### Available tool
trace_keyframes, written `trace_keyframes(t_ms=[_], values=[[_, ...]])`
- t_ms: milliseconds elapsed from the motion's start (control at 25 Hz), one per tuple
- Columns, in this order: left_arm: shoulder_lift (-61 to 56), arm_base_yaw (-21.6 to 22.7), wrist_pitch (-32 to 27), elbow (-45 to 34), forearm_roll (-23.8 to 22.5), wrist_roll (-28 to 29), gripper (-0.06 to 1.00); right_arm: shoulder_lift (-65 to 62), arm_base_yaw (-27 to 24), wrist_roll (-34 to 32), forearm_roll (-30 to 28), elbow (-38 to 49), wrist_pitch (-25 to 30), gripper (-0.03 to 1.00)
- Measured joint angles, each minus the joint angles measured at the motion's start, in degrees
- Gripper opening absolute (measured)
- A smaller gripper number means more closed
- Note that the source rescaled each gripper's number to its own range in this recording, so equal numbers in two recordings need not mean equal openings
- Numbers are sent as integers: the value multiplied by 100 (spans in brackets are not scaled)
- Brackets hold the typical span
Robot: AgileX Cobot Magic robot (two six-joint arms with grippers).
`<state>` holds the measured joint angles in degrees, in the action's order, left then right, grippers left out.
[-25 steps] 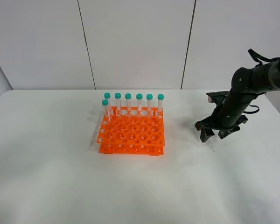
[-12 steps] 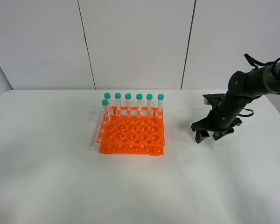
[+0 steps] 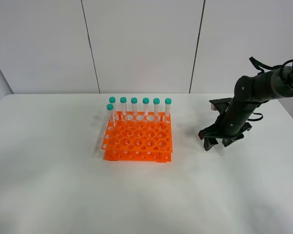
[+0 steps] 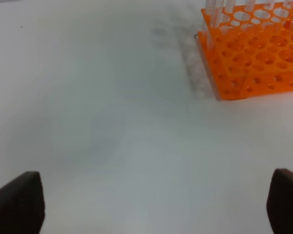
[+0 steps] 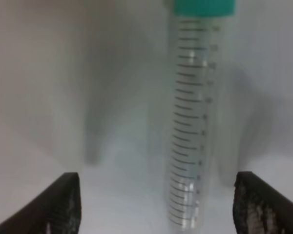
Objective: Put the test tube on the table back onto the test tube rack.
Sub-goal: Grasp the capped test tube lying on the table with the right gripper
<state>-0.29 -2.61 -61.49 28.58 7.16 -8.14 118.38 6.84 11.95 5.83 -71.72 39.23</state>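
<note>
Right tool (image 3: pixel 216 144) low over the desk (image 3: pixel 63 185), spread wide astride the lying test tube (image 5: pixel 195 122) — both tube ends cut off. Test tube rack (image 3: pixel 138 137) well apart, front holes free. Left tool (image 4: pixel 156 204) open — only its tips show.

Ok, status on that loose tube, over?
Left pincer open, idle beside the test tube rack. Right pincer open, straddling the test tube lying on the table, not gripped yet. Nothing between tube and rack.
</note>
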Motion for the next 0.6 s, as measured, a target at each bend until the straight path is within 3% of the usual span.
trace_keyframes(t_ms=[160,600], values=[[0,0,0,0,0,0,100,0,0,-221,-268,0,56,92],[0,0,0,0,0,0,100,132,0,-328,-250,-5,222,92]])
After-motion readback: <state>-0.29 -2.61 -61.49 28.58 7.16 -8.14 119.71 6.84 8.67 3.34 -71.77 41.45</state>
